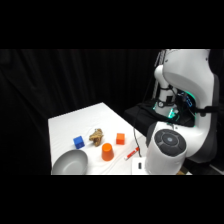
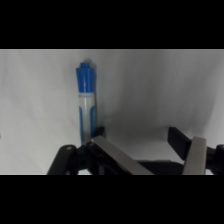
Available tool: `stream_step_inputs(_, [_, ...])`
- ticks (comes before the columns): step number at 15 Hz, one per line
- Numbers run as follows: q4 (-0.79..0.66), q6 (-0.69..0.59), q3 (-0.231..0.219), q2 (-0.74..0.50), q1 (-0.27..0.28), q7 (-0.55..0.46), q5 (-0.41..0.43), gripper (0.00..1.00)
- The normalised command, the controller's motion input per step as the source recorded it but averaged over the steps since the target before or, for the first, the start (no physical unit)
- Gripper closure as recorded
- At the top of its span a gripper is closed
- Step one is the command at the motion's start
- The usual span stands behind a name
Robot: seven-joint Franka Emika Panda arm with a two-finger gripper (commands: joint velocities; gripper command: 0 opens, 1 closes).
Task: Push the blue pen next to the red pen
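The pincer (image 2: 145, 150) is down at the table (image 1: 75, 122), its fingers spread apart and grasping nothing. In the wrist view the blue pen (image 2: 86, 100) lies just outside one finger (image 2: 117, 156), at or almost at contact. In the side view the red pen (image 1: 132, 153) lies near the table's near edge, beside the arm; the blue pen is hidden there. Judging from this, the push is barely under way and the gap between the pens is unclear.
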Motion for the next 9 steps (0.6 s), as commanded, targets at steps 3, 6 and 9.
stream_step_inputs(3, [-0.42, 0.29, -0.151, -0.27, 0.004, -0.02, 0.036, 0.0])
stream_step_inputs(6, [-0.53, 0.3, -0.097, -0.35, -0.099, -0.13, 0.056, 0.0])
stream_step_inputs(9, [-0.59, 0.25, -0.059, -0.42, -0.184, -0.25, 0.056, 0.0])
